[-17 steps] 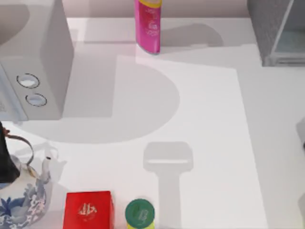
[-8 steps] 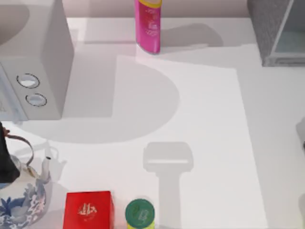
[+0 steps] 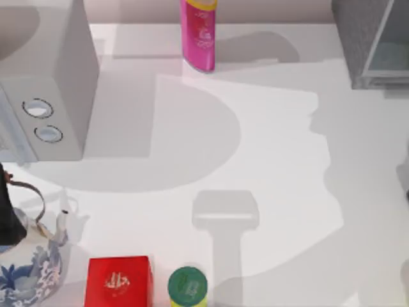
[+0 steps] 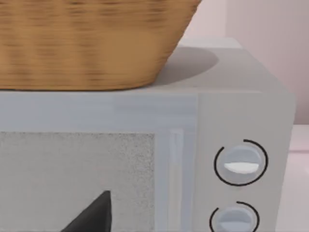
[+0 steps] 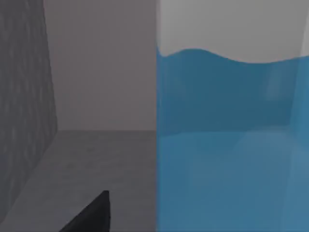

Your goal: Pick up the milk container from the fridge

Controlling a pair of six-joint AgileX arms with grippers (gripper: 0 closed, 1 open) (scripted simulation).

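Reaching into the fridge (image 5: 24, 72), the right end effector (image 5: 89, 215) is facing the milk container (image 5: 231, 145), whose light blue side is standing close in front of it, near the fridge's speckled wall; whether it is open or closed I cannot tell. Coming in off-centre is risking a shove that tips the carton, or a scrape against that wall. The left end effector (image 4: 91, 215) is idling well apart from the fridge, before the microwave (image 4: 241, 96). Printing is showing on the pink bottle (image 3: 199, 35) and the red box (image 3: 119, 281), but none of it is proving readable
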